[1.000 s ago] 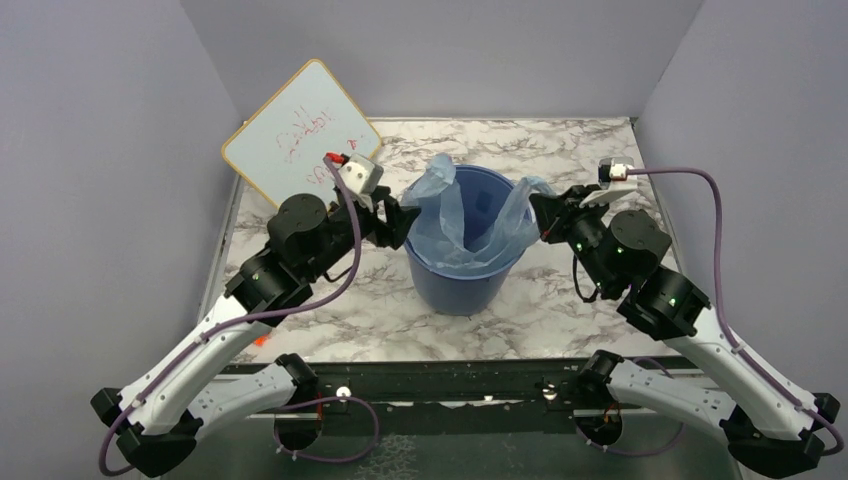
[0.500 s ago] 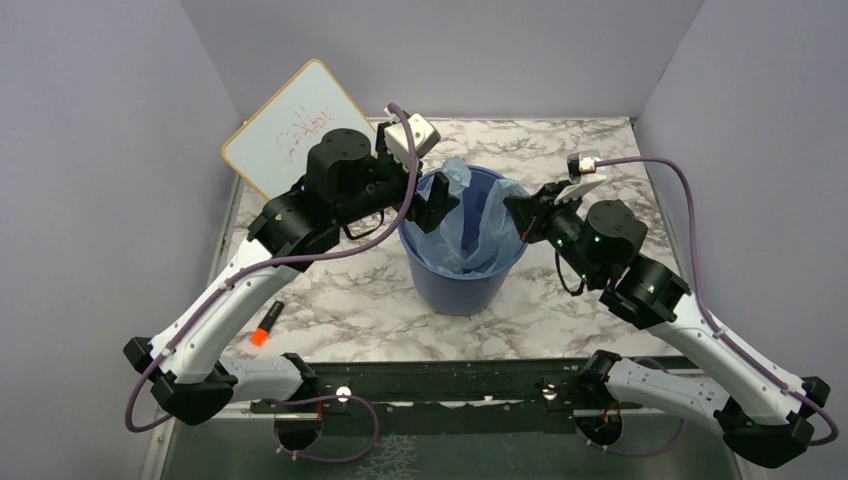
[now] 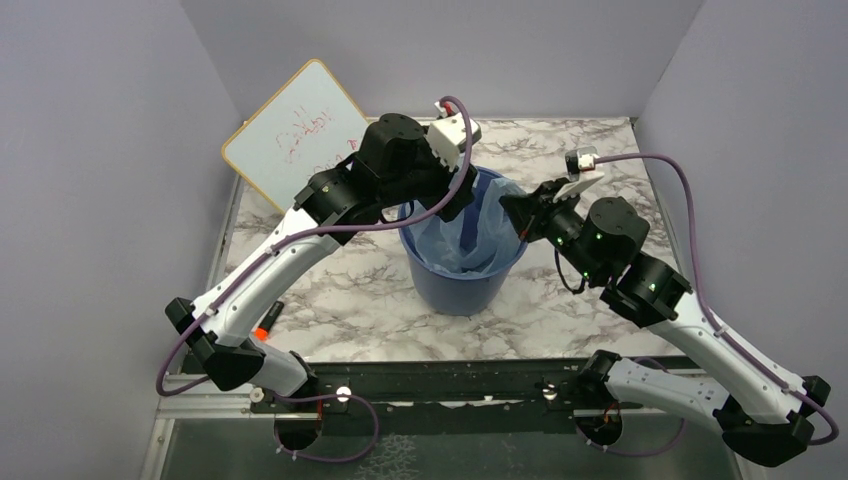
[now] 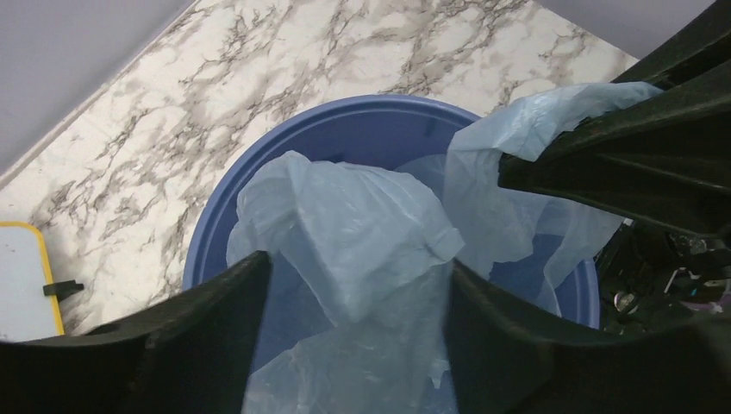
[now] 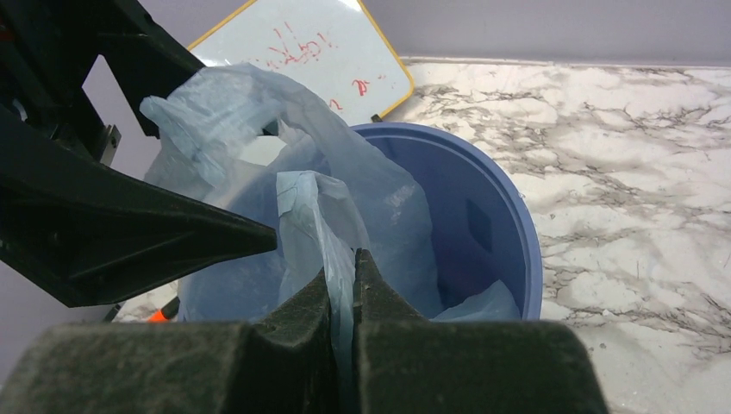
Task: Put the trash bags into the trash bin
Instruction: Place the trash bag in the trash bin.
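The blue trash bin (image 3: 455, 285) stands mid-table. The light-blue trash bag (image 3: 470, 235) sits mostly inside it, with its edges rising above the rim. My left gripper (image 3: 458, 208) hangs over the bin's back-left rim. In the left wrist view the left gripper (image 4: 358, 276) is open wide, with the bag (image 4: 362, 224) bulging between the fingers above the bin (image 4: 345, 116). My right gripper (image 3: 510, 213) is at the bin's right rim. In the right wrist view the right gripper (image 5: 342, 259) is shut on a fold of the bag (image 5: 241, 112) over the bin (image 5: 509, 224).
A white board with red writing (image 3: 300, 135) leans at the back left and also shows in the right wrist view (image 5: 319, 52). An orange marker (image 3: 262, 333) lies on the marble table (image 3: 590, 150) near the left arm. Grey walls close in the sides and back.
My left arm has swung from the bin's left side up and over its back rim. The right gripper has moved slightly inward with its fold. The bag sits lower in the bin.
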